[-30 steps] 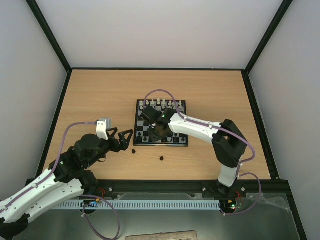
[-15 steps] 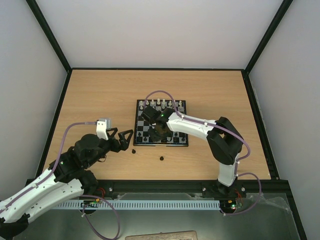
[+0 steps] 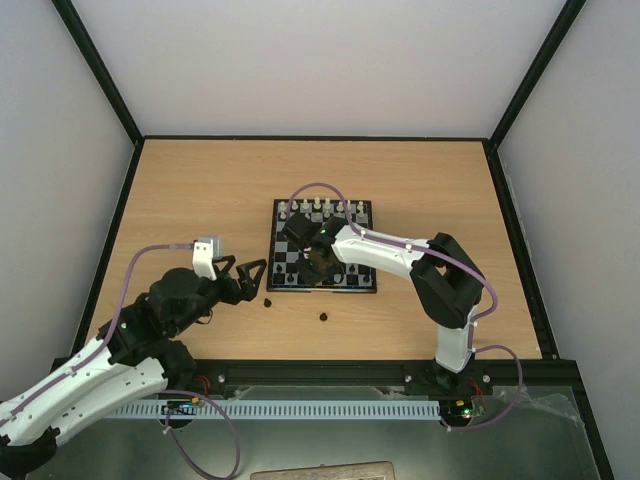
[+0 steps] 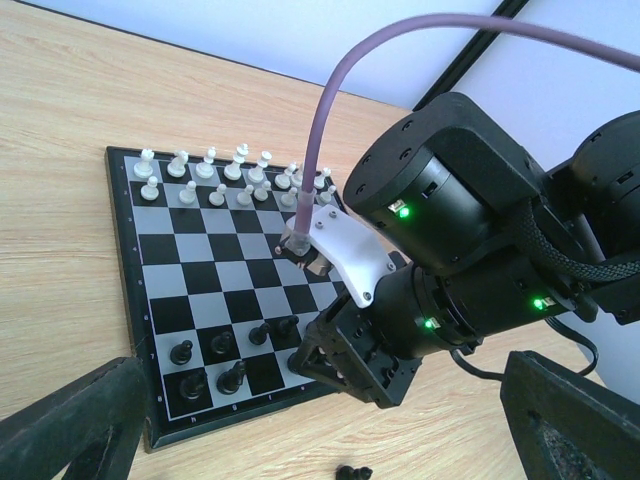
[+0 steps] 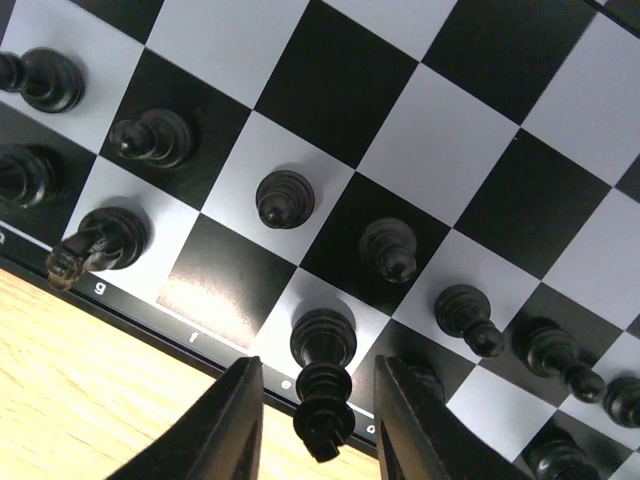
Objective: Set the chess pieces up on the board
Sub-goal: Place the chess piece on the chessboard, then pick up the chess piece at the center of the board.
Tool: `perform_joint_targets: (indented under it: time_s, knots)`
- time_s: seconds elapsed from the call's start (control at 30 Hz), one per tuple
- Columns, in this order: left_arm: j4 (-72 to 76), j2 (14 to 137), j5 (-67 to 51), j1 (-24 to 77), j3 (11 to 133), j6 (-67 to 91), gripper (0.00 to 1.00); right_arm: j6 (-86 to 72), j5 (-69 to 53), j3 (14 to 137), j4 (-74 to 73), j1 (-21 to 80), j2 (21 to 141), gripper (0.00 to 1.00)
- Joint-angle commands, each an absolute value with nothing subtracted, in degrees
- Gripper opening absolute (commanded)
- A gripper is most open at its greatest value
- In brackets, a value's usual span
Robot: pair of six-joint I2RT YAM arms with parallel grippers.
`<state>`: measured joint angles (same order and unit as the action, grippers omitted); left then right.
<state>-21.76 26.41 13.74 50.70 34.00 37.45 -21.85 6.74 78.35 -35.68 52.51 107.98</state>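
The board (image 3: 322,290) lies mid-table, white pieces (image 3: 322,207) along its far rows. My right gripper (image 3: 318,265) hangs over the near edge. In the right wrist view its jaws (image 5: 318,365) stand open on either side of a tall black chess piece (image 5: 322,345), which stands upright on a white edge square with a gap to each finger. Several other black chess pieces (image 5: 283,198) stand on the neighbouring squares (image 5: 330,80). My left gripper (image 3: 243,272) is wide open and empty above the table, left of the board.
Two loose black pieces (image 3: 268,301) (image 3: 323,316) lie on the wood just in front of the board; one of them (image 4: 357,472) shows at the bottom of the left wrist view. Black frame rails border the table.
The right gripper's jaws have parted from the tall black piece, leaving it standing on its square. The left arm has not moved.
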Motion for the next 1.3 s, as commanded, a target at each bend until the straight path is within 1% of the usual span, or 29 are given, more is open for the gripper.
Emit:
perform_joint_targets:
  time_s: [0.0, 0.13, 0.37, 0.43, 0.5, 0.7, 0.83, 0.97, 1.27]
  knots:
    - [-21.14, 26.69, 13.68, 50.48, 33.66, 36.94, 0.99, -21.62, 6.42, 79.14, -37.81, 52.28, 105.28, 0.35]
    - [-21.01, 26.96, 13.75, 50.53, 33.71, 36.83, 0.99, -21.95, 6.42, 79.32, -38.48, 52.28, 102.63, 0.43]
    - [-21.94, 29.17, 14.27, 50.5, 34.5, 37.45, 0.99, -23.43, 4.76, 75.58, -38.73, 52.8, 95.29, 0.44]
    - [-22.32, 30.32, 14.53, 50.48, 34.94, 37.77, 0.99, -24.22, 4.59, 72.51, -38.44, 53.42, 93.11, 0.44]
    - [-22.6, 31.34, 14.87, 50.45, 35.37, 38.09, 1.0, -25.22, 4.7, 69.79, -38.13, 54.4, 90.9, 0.47]
    - [-23.3, 34.3, 15.76, 50.43, 36.56, 38.78, 0.99, -29.09, 4.39, 62.19, -36.11, 58.45, 86.29, 0.47]
    - [-23.21, 34.95, 16.04, 50.43, 36.54, 39.23, 0.99, -31.17, 3.89, 58.83, -33.78, 60.82, 86.14, 0.47]
    - [-22.98, 34.99, 15.87, 50.43, 36.35, 39.54, 0.99, -32.13, 4.3, 58.01, -32.48, 62.34, 88.14, 0.46]
    - [-23.82, 33.51, 15.98, 50.43, 35.91, 40.08, 1.0, -32.08, 5.71, 59.3, -31.94, 63.24, 93.15, 0.39]
